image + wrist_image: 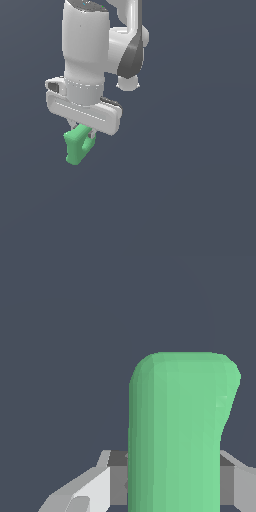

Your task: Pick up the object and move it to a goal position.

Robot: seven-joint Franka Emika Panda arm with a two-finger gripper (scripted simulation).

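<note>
The object [77, 146] is a small bright-green chunky block with rounded edges and a notch on one side. It hangs below the white gripper [80, 131], whose fingers are mostly hidden behind the block and the hand. In the wrist view the object [177, 431] fills the middle, standing out past the grey-white fingers [95, 488] that press on it from both sides. The gripper is shut on the object and holds it up, with only dark background around it.
The white arm [92, 45] rises above the hand toward the exterior view's top. Everything else in both views is a plain dark blue-grey background with no other object showing.
</note>
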